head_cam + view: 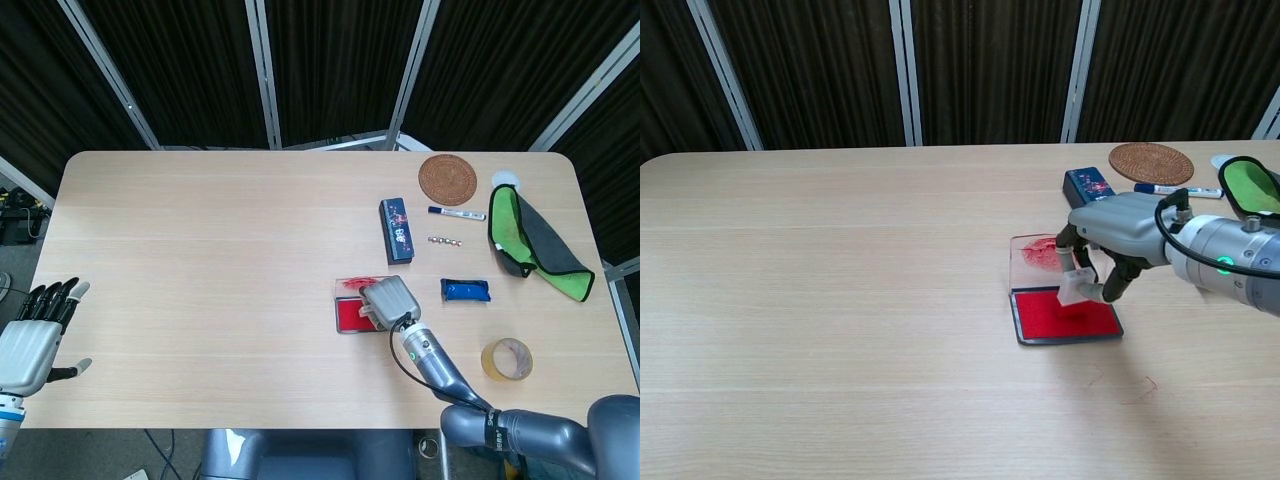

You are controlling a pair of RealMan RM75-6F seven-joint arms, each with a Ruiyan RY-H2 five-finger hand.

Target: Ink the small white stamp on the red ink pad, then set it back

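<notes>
The red ink pad [1065, 318] lies open right of the table's middle, its clear lid [1038, 252] with red smears folded back behind it. My right hand [1118, 228] hovers over the pad's rear edge and holds the small white stamp [1074, 287] between its fingers, the stamp's base at or just above the red surface. From the head view the right hand [389, 301] covers only the right rear part of the pad [349, 316] and hides part of the stamp. My left hand [35, 335] hangs off the table's left edge, fingers apart and holding nothing.
A dark blue box [396, 230] lies behind the pad. Further right are a small blue packet [466, 290], a roll of tape [506, 359], a marker [456, 212], a cork coaster [447, 179] and a green and grey cloth [528, 240].
</notes>
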